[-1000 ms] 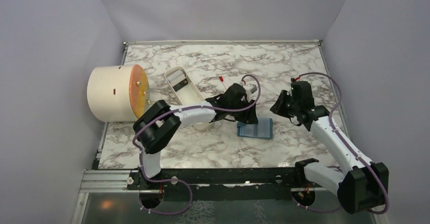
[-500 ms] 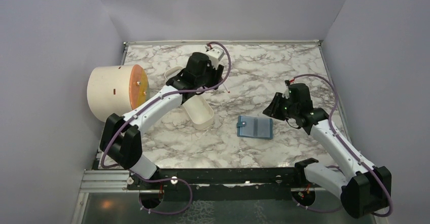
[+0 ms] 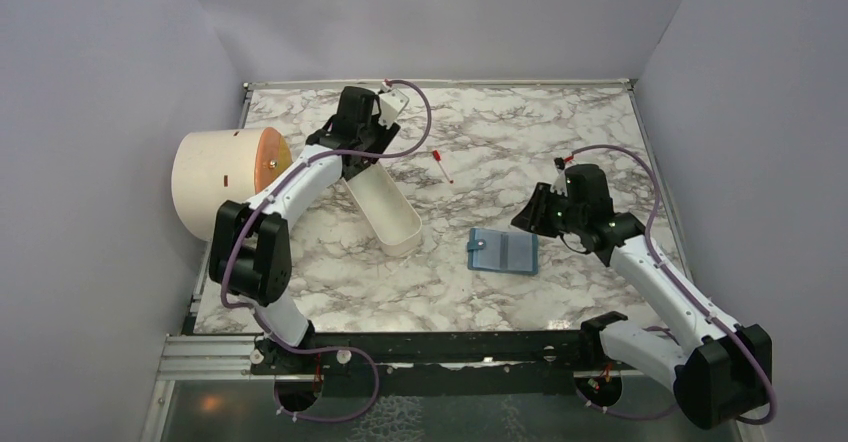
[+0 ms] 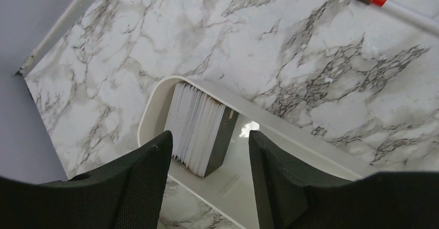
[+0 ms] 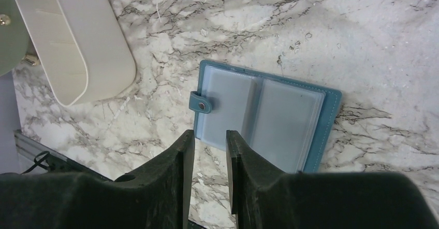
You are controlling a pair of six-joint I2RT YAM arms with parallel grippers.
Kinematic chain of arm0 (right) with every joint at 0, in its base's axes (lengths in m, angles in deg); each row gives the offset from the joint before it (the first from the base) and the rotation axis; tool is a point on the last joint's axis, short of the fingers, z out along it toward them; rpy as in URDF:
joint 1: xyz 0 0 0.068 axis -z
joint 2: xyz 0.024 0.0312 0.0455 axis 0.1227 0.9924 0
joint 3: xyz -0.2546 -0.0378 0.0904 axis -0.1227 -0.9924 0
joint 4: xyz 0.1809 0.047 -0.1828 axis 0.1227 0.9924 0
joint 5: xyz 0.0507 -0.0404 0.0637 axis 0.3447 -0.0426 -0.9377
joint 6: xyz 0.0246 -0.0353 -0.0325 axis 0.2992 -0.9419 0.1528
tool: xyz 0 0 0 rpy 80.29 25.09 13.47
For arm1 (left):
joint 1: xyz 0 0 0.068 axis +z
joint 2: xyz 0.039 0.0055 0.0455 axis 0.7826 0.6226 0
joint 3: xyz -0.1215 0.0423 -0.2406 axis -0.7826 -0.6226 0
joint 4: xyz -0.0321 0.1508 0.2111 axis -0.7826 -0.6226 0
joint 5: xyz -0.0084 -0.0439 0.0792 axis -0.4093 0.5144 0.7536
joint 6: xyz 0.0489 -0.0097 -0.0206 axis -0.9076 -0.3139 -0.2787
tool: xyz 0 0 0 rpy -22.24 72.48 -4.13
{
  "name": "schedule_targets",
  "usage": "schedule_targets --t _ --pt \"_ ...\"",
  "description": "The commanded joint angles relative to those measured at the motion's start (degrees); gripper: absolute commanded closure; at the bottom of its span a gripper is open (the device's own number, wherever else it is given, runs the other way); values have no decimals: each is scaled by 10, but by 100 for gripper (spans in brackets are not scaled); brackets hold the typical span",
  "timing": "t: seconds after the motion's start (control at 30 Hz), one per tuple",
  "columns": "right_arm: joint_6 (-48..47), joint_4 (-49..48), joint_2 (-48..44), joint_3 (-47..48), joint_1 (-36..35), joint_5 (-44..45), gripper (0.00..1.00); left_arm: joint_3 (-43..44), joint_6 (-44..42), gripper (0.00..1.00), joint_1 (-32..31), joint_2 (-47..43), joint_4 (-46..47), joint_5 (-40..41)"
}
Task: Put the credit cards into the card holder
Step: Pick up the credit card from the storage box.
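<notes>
Top view: the left arm reaches to the far left of the marble table (image 3: 560, 132), its wrist above the far end of a long white oval tray (image 3: 385, 207). The tray's long axis runs diagonally from far left to near centre. A cream cylinder (image 3: 215, 187) lies on its side just left of the tray, and a red-capped pen (image 3: 441, 165) lies on the marble to the tray's right.

Left wrist view: the left gripper (image 4: 210, 134) hangs above the tray's rounded far end with its jaws spread wide and nothing between them. Below the gap stand the credit cards (image 4: 194, 125), a tight stack set on edge and packed face to face. The card edges run roughly across the tray's width. A dark grey card (image 4: 222, 136) forms the outer face, turned toward the open length of the tray. The fingers do not touch the stack.

Top view: the card holder (image 3: 503, 251) lies flat on the marble near the table's centre, well apart from the tray's near end. Its long axis runs left to right, close to parallel with the table's near edge.

Right wrist view: the holder is spread open with its two pale pocket panels facing up. Its snap tab (image 5: 201, 103) sits on the short edge that faces the tray. The right gripper (image 5: 209, 133) hovers well above the holder. Its fingers are parted by a narrow gap and grasp nothing.
</notes>
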Motion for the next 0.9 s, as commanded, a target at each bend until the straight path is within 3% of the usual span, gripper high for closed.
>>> schedule_targets --t 0.0,0.37,0.87 --pt "-19 -16 -10 15 -4 -13 70 43 -44 42 22 53 -50 4" --pt "-15 -5 -10 28 -4 -23 70 85 -71 45 31 149 -75 84" --pt "-6 -4 0 33 -5 -26 70 75 -97 45 31 185 -37 142"
